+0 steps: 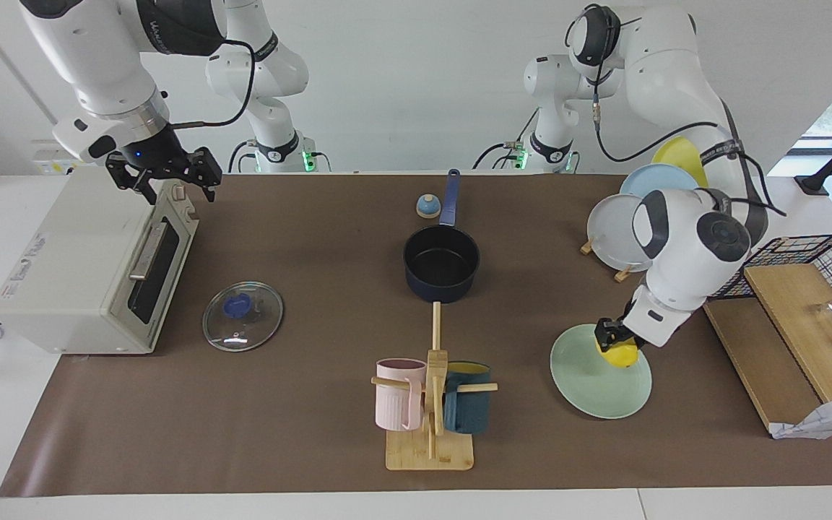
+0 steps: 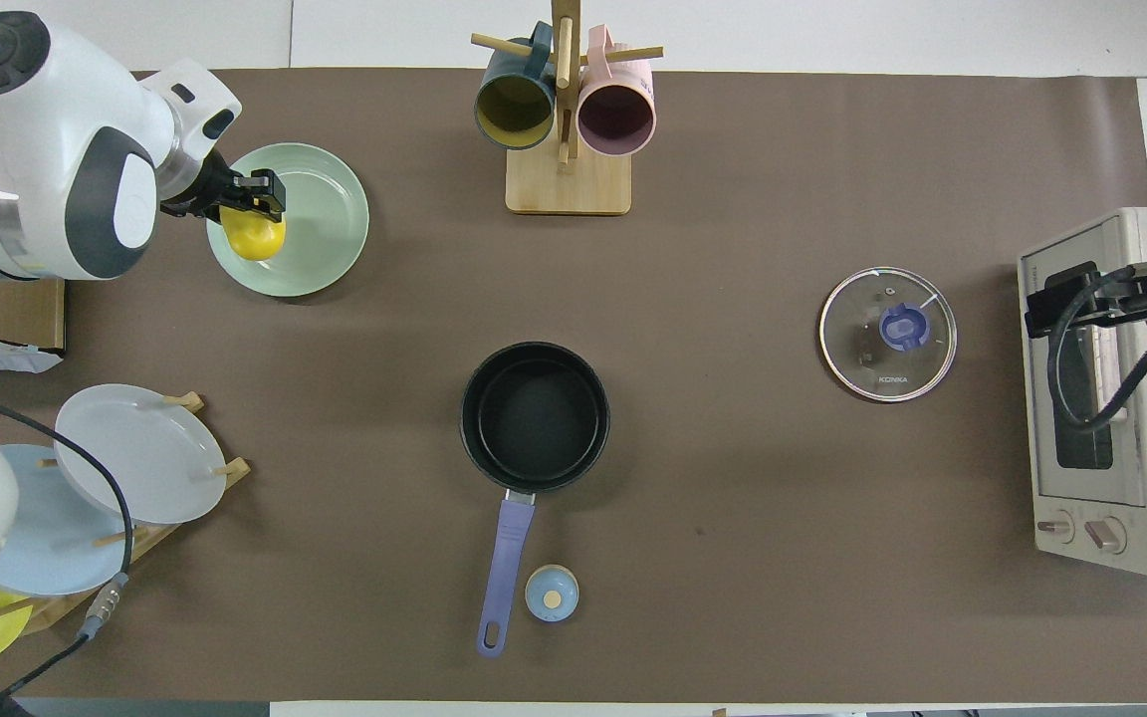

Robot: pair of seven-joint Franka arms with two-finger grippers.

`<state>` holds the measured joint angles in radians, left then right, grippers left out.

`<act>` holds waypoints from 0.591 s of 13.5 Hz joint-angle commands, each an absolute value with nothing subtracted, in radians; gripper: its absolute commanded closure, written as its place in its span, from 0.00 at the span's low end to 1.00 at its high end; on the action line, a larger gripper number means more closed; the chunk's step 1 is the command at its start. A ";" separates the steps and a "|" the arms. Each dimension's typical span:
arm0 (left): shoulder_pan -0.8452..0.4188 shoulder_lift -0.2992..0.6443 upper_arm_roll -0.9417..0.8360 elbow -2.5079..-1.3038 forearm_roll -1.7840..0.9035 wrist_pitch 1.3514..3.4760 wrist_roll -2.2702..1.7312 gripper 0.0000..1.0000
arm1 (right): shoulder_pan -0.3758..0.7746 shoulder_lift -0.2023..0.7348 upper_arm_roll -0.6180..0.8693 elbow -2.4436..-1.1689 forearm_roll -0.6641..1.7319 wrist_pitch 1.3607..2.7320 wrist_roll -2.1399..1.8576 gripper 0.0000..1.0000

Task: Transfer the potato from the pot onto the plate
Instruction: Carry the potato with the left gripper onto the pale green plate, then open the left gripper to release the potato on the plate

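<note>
Brown matting covers the tabletop (image 1: 300, 404), which sits against a plain white wall.

Item 1. Left gripper (image 1: 614, 345) is over the plate (image 1: 593, 390), which lies toward the left arm's end of the table and nearer the edge away from the robots. Its fingers are pinching the potato (image 1: 620, 354). In the facing view the potato sits low over the plate's robot-side rim; whether it already touches the plate cannot be told.

Item 2. The pot (image 1: 441, 263) stands at mid-table, black interior bare, handle pointing toward the robots' edge. A small blue bell (image 1: 427, 206) lies just beside the handle. A glass lid (image 1: 243, 315) lies flat toward the right arm's end.

Item 3. Right gripper (image 1: 170, 177) waits above the toaster oven (image 1: 91, 267) at the right arm's end, well apart from the work; its fingers appear spread and hold nothing.

Assessment. The carry looks almost complete. The governing relation is vertical: potato directly under the fingers, plate directly under the potato but off-centre. Release near the rim risks the smooth oval rolling off; a slight shift toward the plate's middle seems advisable.
</note>
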<state>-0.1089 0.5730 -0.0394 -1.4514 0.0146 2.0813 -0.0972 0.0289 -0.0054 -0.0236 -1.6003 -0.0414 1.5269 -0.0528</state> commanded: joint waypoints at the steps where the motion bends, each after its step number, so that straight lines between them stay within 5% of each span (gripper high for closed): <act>1: -0.100 0.606 -0.049 -1.433 0.040 2.134 -0.086 1.00 | 0.008 -0.021 -0.023 -1.617 -0.021 1.539 -0.038 0.00; 5: -0.101 0.595 -0.049 -1.499 0.041 2.197 -0.084 0.98 | 0.002 -0.017 -0.021 -1.615 -0.023 1.537 -0.041 0.00; 7: -0.101 0.594 -0.048 -1.497 0.043 2.181 -0.069 0.01 | 0.006 -0.017 -0.023 -1.623 -0.023 1.531 -0.038 0.00; 8: -0.100 0.594 -0.048 -1.485 0.041 2.159 -0.069 0.00 | 0.006 -0.017 -0.023 -1.621 -0.023 1.534 -0.038 0.00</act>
